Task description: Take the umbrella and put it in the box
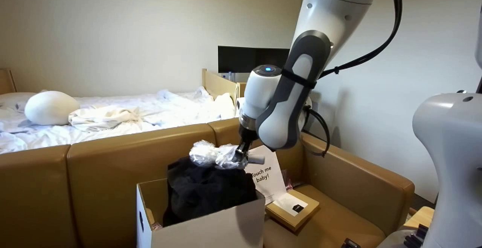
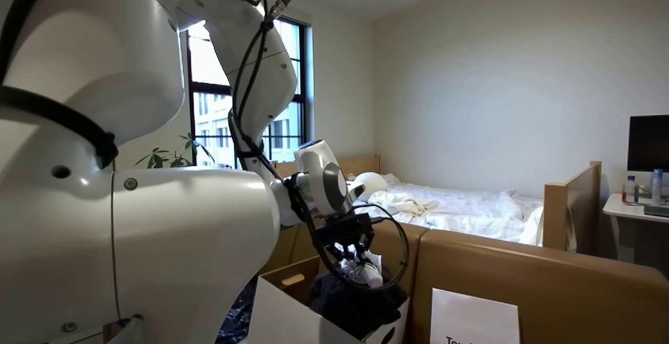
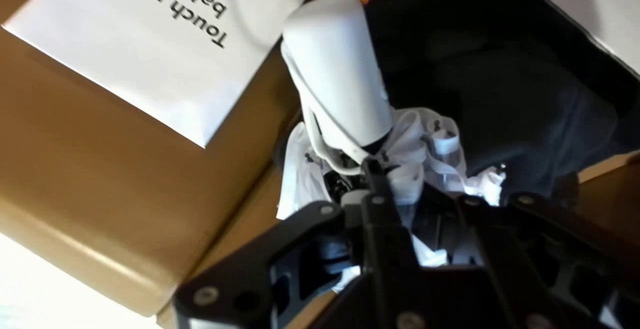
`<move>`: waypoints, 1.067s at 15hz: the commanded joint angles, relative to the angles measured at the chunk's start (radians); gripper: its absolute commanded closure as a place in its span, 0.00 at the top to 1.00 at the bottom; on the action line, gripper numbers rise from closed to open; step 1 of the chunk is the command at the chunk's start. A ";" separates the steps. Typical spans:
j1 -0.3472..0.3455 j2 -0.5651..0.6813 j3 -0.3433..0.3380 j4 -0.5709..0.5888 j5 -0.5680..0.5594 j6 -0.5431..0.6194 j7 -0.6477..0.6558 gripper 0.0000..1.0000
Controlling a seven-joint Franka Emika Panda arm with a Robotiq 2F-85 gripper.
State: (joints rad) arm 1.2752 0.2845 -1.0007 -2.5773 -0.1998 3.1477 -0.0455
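Low centre in an exterior view, your gripper pinches the umbrella; release it there, and the heaped black cloth could roll it outside the box.

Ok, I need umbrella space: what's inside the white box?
The white box holds black cloth heaped past its rim, plus a small unidentifiable item. Anything under the cloth is covered.
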 commanded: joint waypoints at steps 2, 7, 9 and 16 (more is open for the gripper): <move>-0.137 -0.061 0.246 0.128 0.053 -0.129 -0.062 0.05; -0.485 0.014 0.648 0.246 0.304 -0.231 -0.238 0.05; -0.554 0.091 0.710 0.337 0.398 -0.339 -0.289 0.05; -0.907 0.278 1.019 0.566 0.149 -0.457 -0.155 0.05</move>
State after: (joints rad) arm 0.4660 0.5149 -0.0704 -2.0871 0.0169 2.7365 -0.2285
